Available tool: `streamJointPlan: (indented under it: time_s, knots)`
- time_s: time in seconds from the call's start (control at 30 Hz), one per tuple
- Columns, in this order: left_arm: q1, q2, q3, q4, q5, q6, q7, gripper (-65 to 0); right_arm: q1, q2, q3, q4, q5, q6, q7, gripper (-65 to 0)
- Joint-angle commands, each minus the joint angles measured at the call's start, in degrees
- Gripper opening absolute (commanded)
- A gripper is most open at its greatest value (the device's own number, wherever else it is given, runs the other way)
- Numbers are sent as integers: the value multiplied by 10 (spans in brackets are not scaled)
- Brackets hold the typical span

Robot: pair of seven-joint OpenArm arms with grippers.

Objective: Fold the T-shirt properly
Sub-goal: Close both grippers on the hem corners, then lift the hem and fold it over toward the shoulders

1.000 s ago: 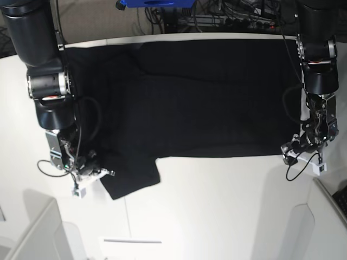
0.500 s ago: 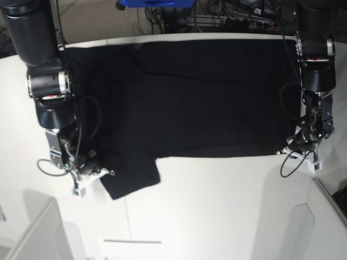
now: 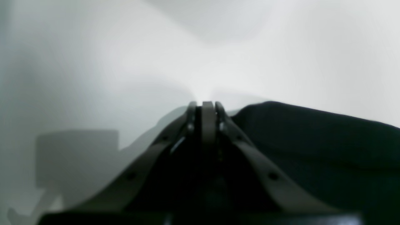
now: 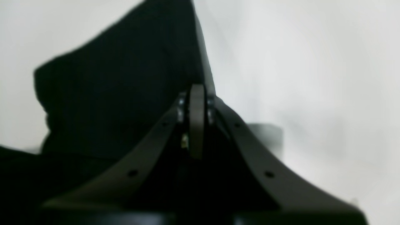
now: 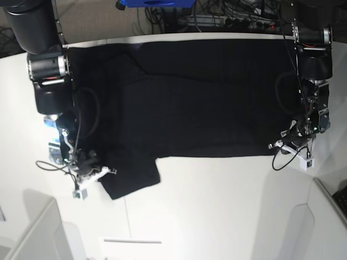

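Note:
The black T-shirt (image 5: 200, 97) lies spread flat on the white table (image 5: 217, 206), plain side up, with one sleeve (image 5: 130, 176) pointing toward the front. My left gripper (image 5: 275, 145), on the base view's right, is shut at the shirt's front right corner. In the left wrist view its fingertips (image 3: 208, 107) are pressed together and the cloth (image 3: 312, 140) rises right beside them. My right gripper (image 5: 108, 172) is shut at the sleeve's left edge. The right wrist view shows its fingertips (image 4: 197, 90) closed with black cloth (image 4: 118, 93) bunched up against them.
Pale bin walls stand at the front left (image 5: 32, 233) and front right (image 5: 325, 216) corners. Cables and a blue object (image 5: 154, 2) sit behind the table's back edge. A thin white strip (image 5: 133, 241) lies on the table near the front.
My left gripper went from open to shut at the shirt's front right corner and shifted slightly left and back. The right arm's upper part rose a little; its gripper stayed on the sleeve.

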Motion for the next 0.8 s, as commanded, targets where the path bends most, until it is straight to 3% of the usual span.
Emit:
streamJointPlan:
  time_s: [0.0, 0.23, 0.67, 0.77]
  knots:
    - [-13, -10, -7, 20, -5, -3, -1, -650, 12, 5, 3, 20, 4, 3, 11, -650]
    - [30, -9, -88, 102, -5, -3, 44, -650, -16, 17, 3, 85, 4, 3, 11, -650]
    - [117, -10, -100, 234, -6, -3, 62, -650, -75, 37, 5, 174, 6, 3, 11, -650]
    - [142, -9, -142, 260, -6, -3, 63, -650, -94, 44, 14, 203, 6, 2, 10, -650]
